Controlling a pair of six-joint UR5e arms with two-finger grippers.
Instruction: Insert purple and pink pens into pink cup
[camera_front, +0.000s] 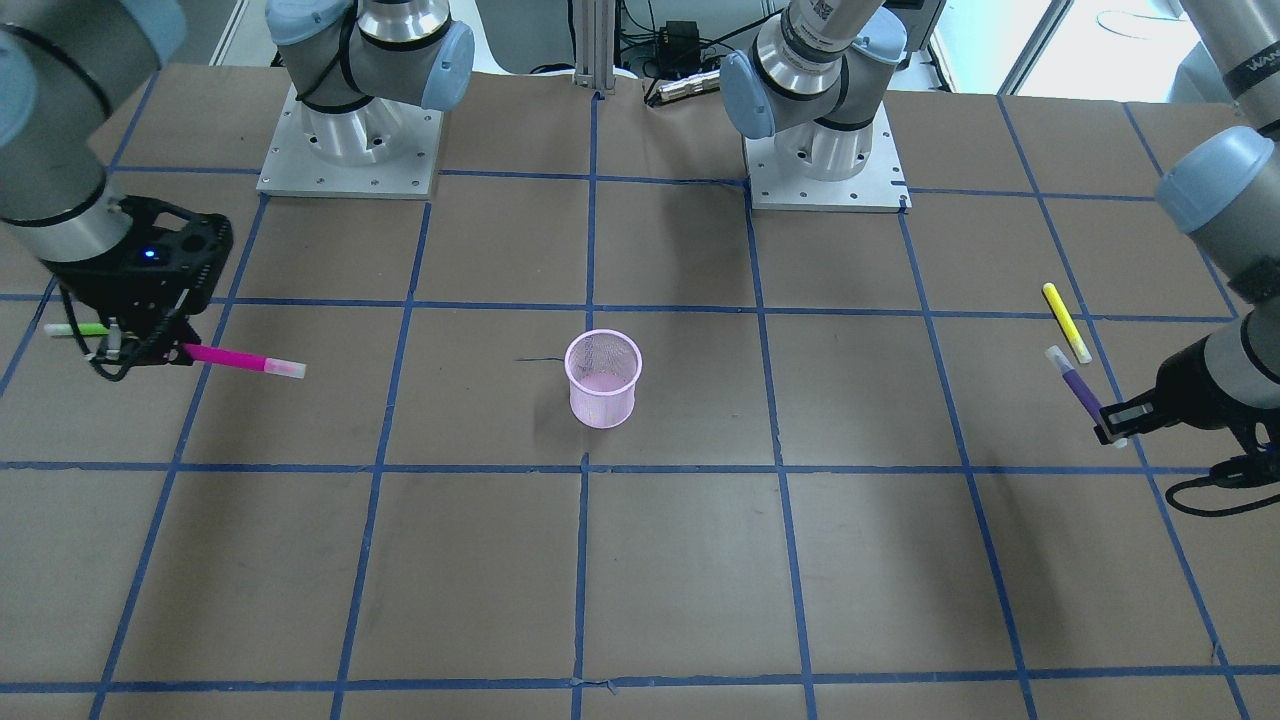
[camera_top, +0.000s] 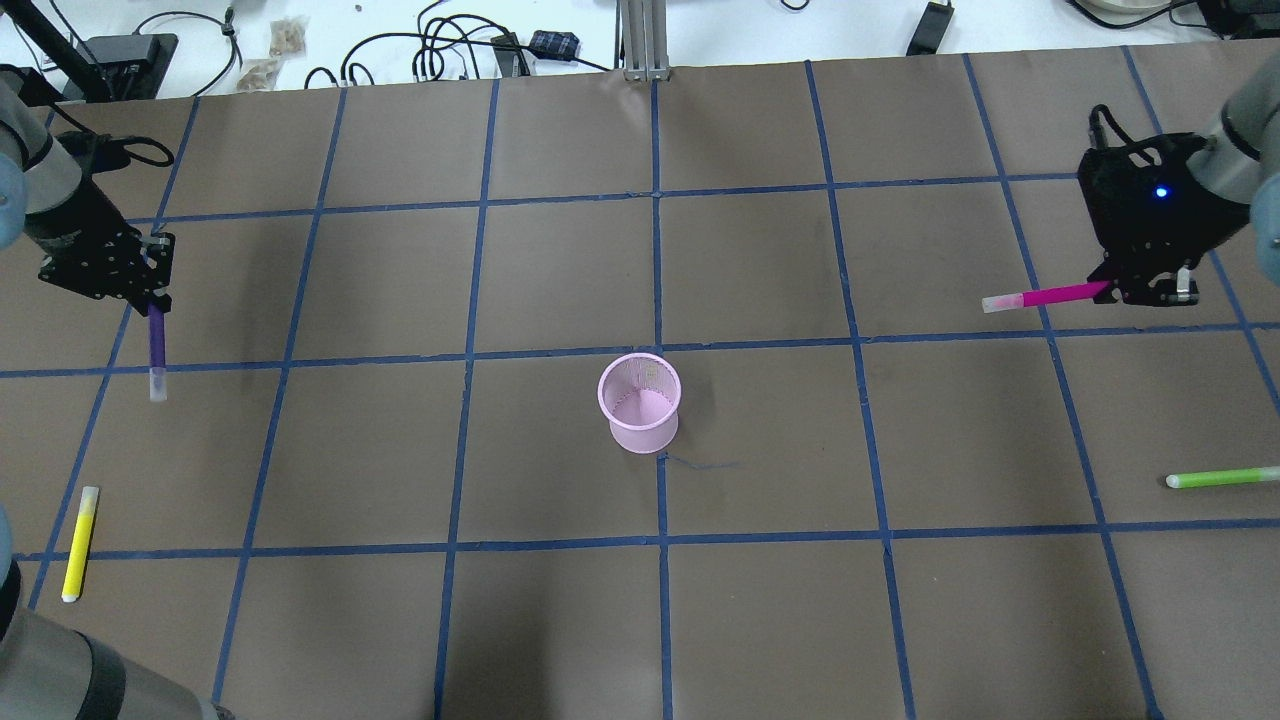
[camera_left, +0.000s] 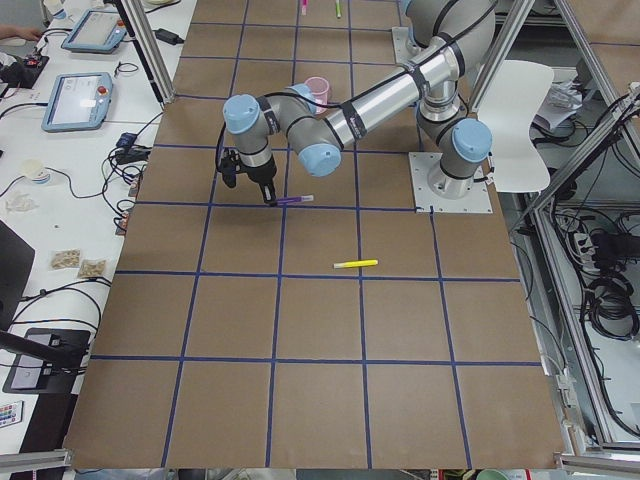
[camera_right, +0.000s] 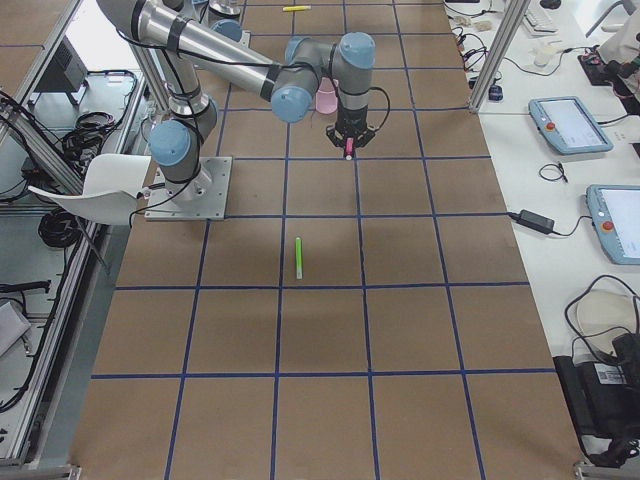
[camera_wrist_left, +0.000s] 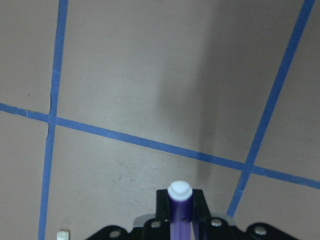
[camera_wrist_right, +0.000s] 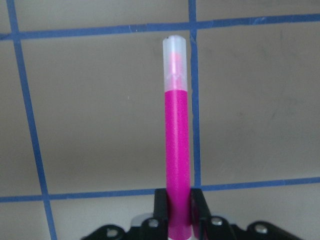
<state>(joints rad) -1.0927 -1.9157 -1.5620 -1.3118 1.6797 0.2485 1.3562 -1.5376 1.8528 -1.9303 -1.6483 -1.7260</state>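
The left jaws are closed on one end of the purple pen (camera_top: 156, 345), at the far left of the counter (camera_top: 760, 260). The rest of the pen sticks out toward the near side, white tip outermost. The right jaws are closed on the end of the pink pen (camera_top: 1050, 295) at the far right, and its clear cap points in toward the middle. The cup (camera_top: 645, 432) stands upright and empty at the centre of the counter, well apart from both pens.

The step in hand looks like the carry to the cup. It would go best one pen at a time, since the mouth is narrow and two sets of jaws would crowd each other above it. Each pen juts out sideways on a long overhang, so it needs to be swung until its free end points down. That end should then be centred over the opening and lowered inside the rim before the jaws let go. The mesh cup looks light, so a knock on the rim could tip it over.

The yellow pen (camera_top: 80, 543) at the near left and the green pen (camera_top: 1225, 477) at the near right should stay where they lie.
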